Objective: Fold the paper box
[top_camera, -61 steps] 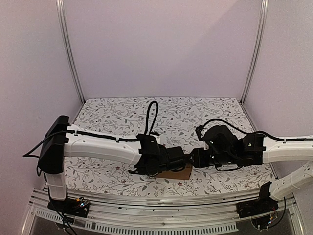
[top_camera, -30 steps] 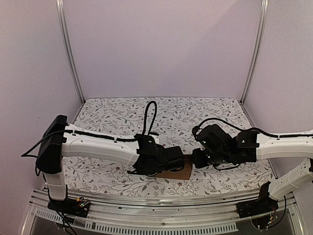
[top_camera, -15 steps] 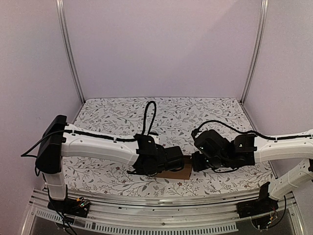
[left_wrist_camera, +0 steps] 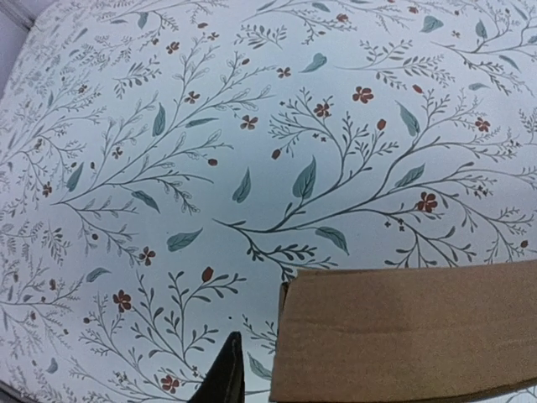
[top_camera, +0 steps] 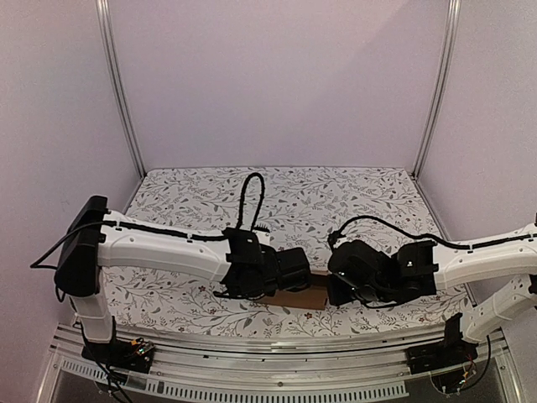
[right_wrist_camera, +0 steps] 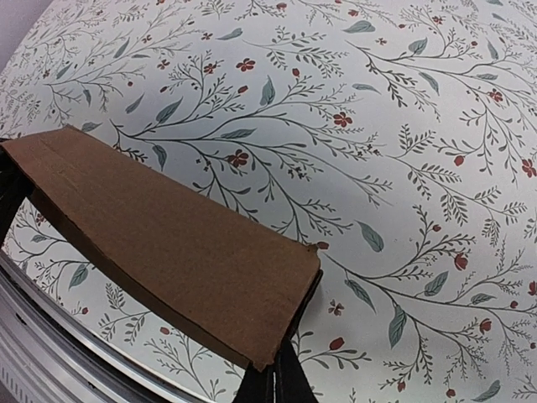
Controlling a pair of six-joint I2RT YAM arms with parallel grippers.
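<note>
- Plain brown corrugated cardboard paper box (top_camera: pixel 309 294), folded slim and rectangular, lying near the front edge of the white tablecloth printed with leafy sprigs and small red flowers (top_camera: pixel 336 189), between the two wrists.
- Left gripper (left_wrist_camera: pixel 226 378) at the box's left end — only one dark fingertip (left_wrist_camera: pixel 228 374) showing, just beside the cardboard corner; jaws mostly out of view, so cannot tell whether parted or clamped.
- Right gripper (right_wrist_camera: pixel 275 382) pinched closed at the near corner of the box, dark fingers (right_wrist_camera: pixel 285 379) pressed together right under the cardboard edge; contact with that corner visible, an actual hold not clear.
- Compared with two seconds back: right wrist swung down and inward toward the box, its forearm now lower across the table.
- Left arm shifted slightly left; box in much the same spot.
</note>
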